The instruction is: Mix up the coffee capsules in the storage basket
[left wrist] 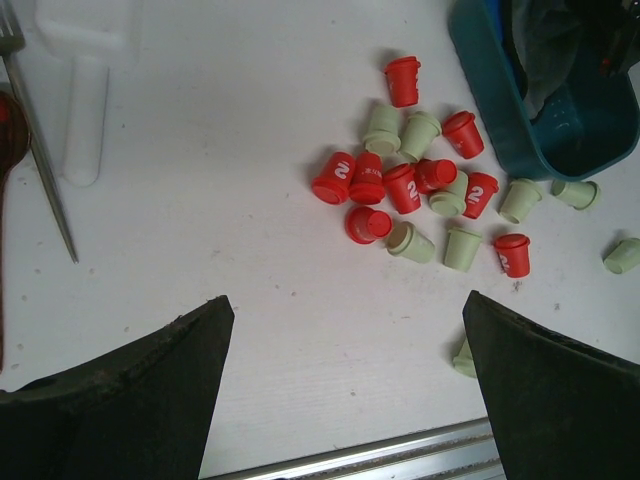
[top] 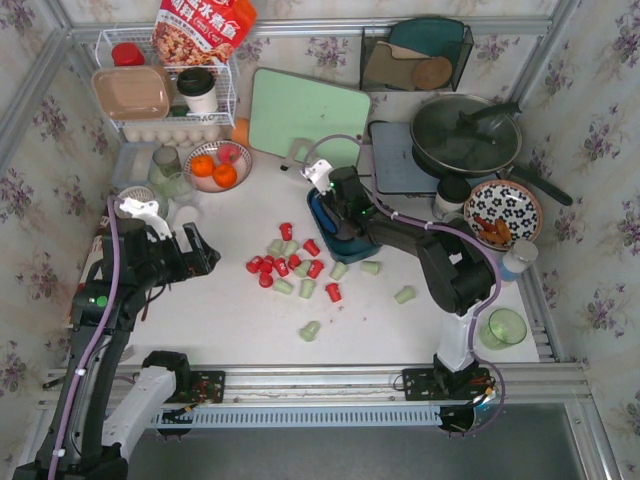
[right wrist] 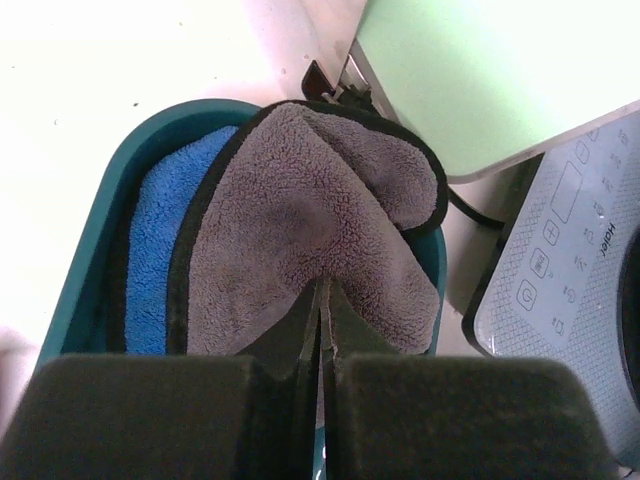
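Red and pale-green tapered coffee capsules [left wrist: 403, 187] lay scattered on the white table [left wrist: 200, 200] beside the teal storage basket [right wrist: 75, 290], where the right gripper [right wrist: 322, 340] hung shut over a grey cloth [right wrist: 300, 240]; the left gripper [left wrist: 347, 303] gaped wide.

I see the coffee capsules [left wrist: 402, 187] as smooth, faintly shiny plastic. The storage basket [right wrist: 85, 270] looks like glossy hard plastic. Inside it, the grey cloth [right wrist: 300, 230] is thick, fuzzy fleece with a black edge, and the blue cloth [right wrist: 155, 250] is nubbly terry. The table [left wrist: 220, 150] reads matt white, the left claw [left wrist: 345, 305] coarse matt black.
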